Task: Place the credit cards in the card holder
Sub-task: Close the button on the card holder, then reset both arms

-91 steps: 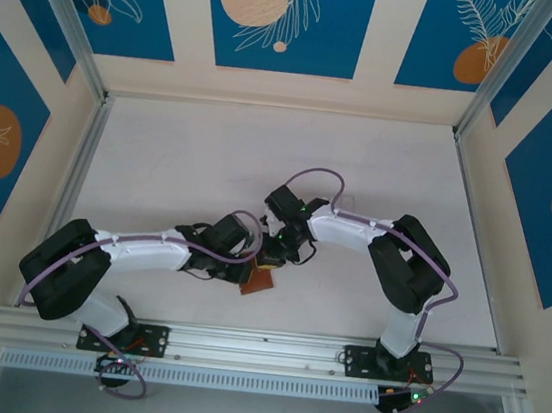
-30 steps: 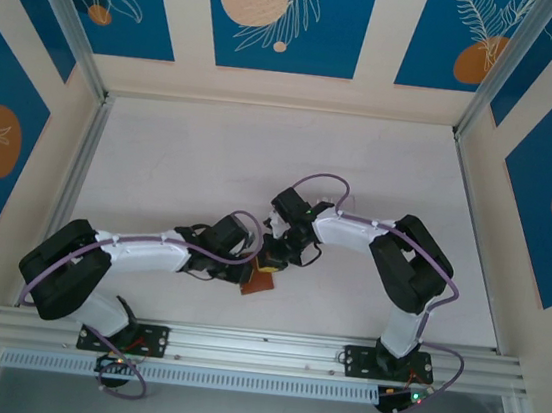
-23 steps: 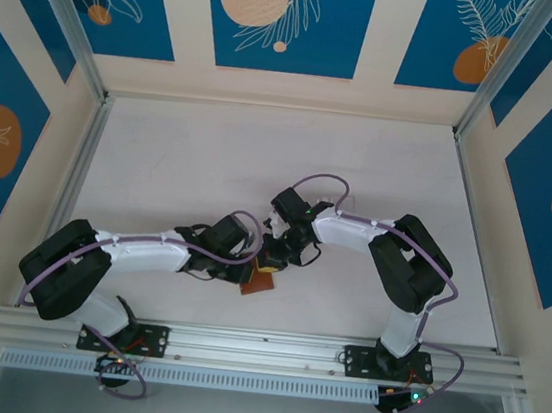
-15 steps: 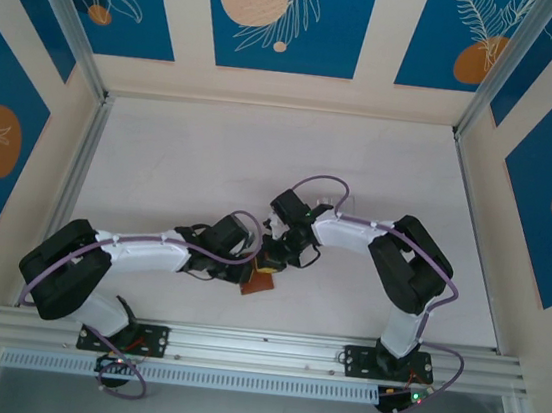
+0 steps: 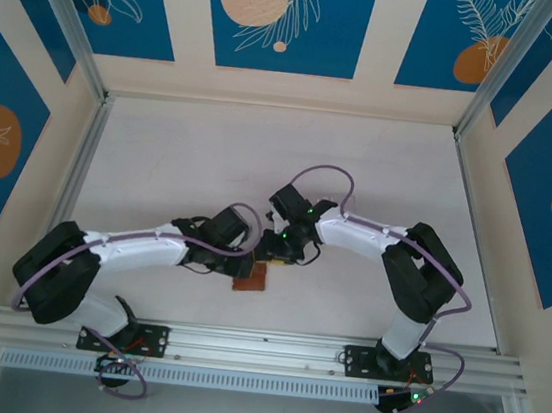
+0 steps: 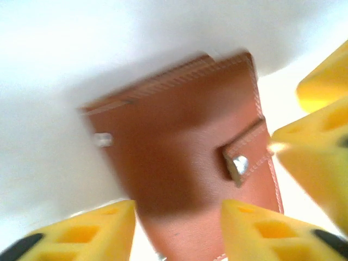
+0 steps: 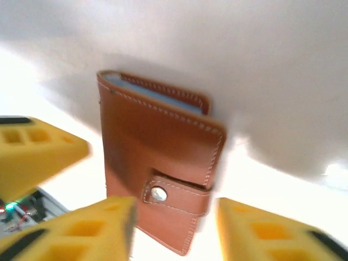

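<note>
The card holder [image 5: 252, 282] is a brown leather wallet lying folded shut on the white table, its snap tab [image 7: 176, 196] fastened. It appears again as the card holder [image 6: 185, 157] in the left wrist view and the card holder [image 7: 157, 157] in the right wrist view. A thin pale blue strip [image 7: 157, 93] peeks from its folded edge; I cannot tell whether it is one of the credit cards, which are hidden. My left gripper [image 5: 246, 257] [image 6: 176, 217] hovers open just above the holder. My right gripper [image 5: 276, 252] [image 7: 174, 212] is open too, right beside it, holding nothing.
The two grippers are nearly touching over the holder. The right one's yellow fingers [image 6: 321, 141] crowd the left wrist view. An aluminium rail [image 5: 259, 344] runs along the near table edge, and side rails [image 5: 76, 177] and patterned walls enclose the table [image 5: 191, 156].
Both grippers have opened and pulled slightly back from the card holder, which now lies free on the table, shifted a little to the left.
</note>
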